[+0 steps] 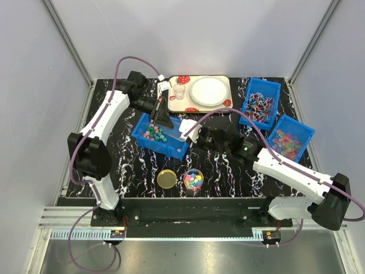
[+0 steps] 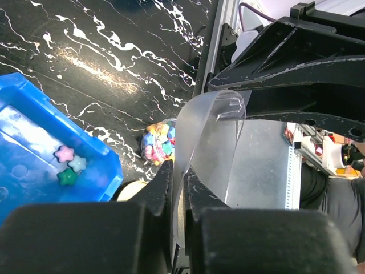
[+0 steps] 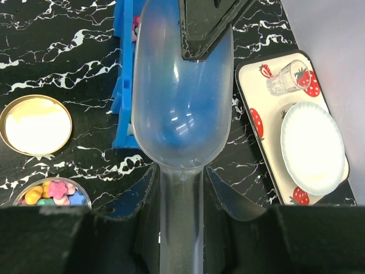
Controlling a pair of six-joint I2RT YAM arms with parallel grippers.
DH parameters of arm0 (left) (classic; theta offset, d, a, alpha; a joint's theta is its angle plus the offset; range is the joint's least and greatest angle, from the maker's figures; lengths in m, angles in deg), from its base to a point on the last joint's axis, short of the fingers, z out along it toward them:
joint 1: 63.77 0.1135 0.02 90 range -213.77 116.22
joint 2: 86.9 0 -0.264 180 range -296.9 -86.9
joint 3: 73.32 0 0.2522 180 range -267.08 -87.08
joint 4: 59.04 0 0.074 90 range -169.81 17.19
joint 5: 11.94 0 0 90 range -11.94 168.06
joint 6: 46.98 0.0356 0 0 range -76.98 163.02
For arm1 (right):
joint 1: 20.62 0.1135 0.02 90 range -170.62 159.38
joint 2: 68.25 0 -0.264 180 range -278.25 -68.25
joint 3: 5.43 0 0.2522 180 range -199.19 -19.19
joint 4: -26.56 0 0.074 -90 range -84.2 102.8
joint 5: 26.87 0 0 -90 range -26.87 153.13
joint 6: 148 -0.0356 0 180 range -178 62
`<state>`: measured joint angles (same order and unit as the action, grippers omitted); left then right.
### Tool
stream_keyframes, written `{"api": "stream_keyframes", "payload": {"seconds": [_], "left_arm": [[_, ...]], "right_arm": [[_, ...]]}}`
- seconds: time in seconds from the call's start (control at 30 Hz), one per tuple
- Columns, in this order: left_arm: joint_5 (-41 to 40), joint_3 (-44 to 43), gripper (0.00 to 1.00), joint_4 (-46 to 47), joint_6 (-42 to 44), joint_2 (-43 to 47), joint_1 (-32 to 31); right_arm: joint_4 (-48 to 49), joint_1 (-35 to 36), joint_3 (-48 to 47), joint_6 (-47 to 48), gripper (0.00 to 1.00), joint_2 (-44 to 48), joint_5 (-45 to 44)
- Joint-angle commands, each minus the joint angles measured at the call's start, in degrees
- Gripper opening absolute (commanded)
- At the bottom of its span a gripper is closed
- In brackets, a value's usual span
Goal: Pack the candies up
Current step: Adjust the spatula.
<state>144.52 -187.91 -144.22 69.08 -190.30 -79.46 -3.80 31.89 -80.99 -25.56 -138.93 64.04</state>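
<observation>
At the edge of the blue bin where the candies lie, your left gripper is closed tight on the rim of the scoop while the right gripper clamps its handle, so any opposite pull could bend or drop it.

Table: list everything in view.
candy bin: one, blue, centre-left
candies: many, mixed colours, in it and the jar
jar: one, clear, front centre
lid: one, gold, beside jar
stick-sweet bin: one, blue, far right
pastel-sweet bin: one, blue, right edge
tray: one, white with strawberries, far centre
plate: one, white, on tray
glass: one, clear, on tray
scoop: one, clear, between grippers
left gripper: one, black, shut on scoop
right gripper: one, black, shut on scoop handle
</observation>
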Motion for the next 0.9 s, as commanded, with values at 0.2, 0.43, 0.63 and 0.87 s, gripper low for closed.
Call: {"api": "stream_keyframes", "payload": {"seconds": [0.2,0.43,0.63,0.87], "left_arm": [[0.3,0.1,0.0,0.3,-1.5,1.7,-0.3],[0.6,0.5,0.0,0.3,-1.2,2.3,-0.2],[3.1,-0.3,0.0,-1.3,0.4,2.3,-0.1],[4.2,-0.1,0.0,-2.6,2.0,3.4,-0.1]], "right_arm": [[0.8,0.6,-4.6,-1.6,0.27,1.5,-3.1],[-3.1,-2.3,-6.6,-3.6,0.58,3.4,2.5],[-3.8,-5.7,-3.7,-3.8,0.59,5.3,11.9],[-4.8,-7.2,-2.1,-3.1,0.6,4.2,21.0]]}}
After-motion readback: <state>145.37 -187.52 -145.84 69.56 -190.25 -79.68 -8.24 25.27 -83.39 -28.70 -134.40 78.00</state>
